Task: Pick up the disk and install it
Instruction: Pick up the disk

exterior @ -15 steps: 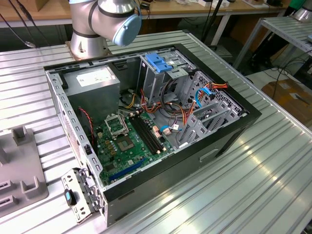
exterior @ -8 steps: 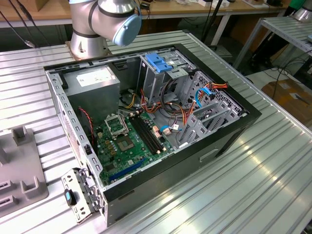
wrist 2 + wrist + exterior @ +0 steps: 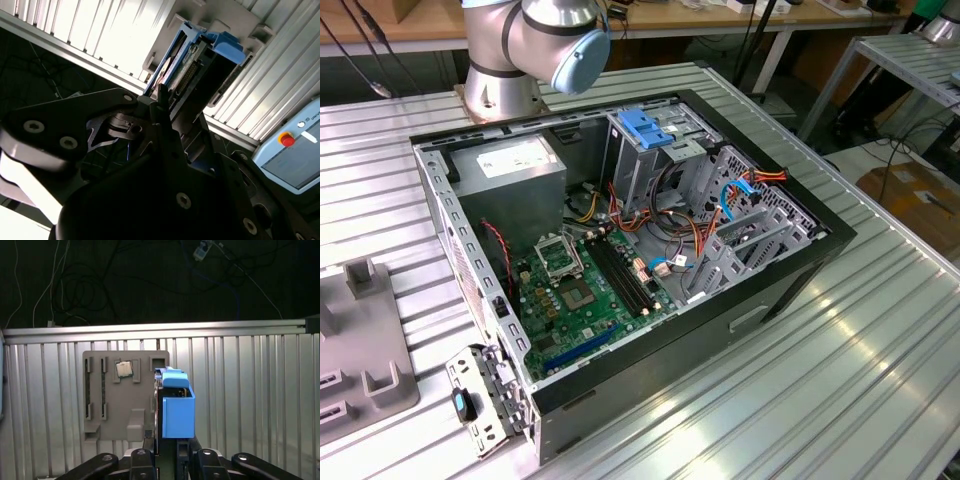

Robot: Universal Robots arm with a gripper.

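The disk [image 3: 177, 410] stands on edge between my gripper's [image 3: 170, 444] fingers, one blue plastic side rail turned toward the camera in the first wrist view. The second wrist view shows the disk [image 3: 200, 55] edge-on, with its connector edge and blue rail visible, and the gripper [image 3: 172, 107] shut on its near end. Behind it lies the grey holder plate [image 3: 125, 400]; whether the disk still touches it cannot be told. The open computer case [image 3: 720, 330] lies on its side on the table, its metal drive cage with a blue plastic top [image 3: 645, 125] at the back.
A grey power-supply box [image 3: 510, 165] and the green motherboard [image 3: 580, 290] fill the case. Part of the holder plate [image 3: 360, 340] lies at the exterior view's left. A small chip [image 3: 123, 368] rests in the holder. The arm's base [image 3: 535, 45] stands behind the case. A pendant [image 3: 295, 155] lies nearby.
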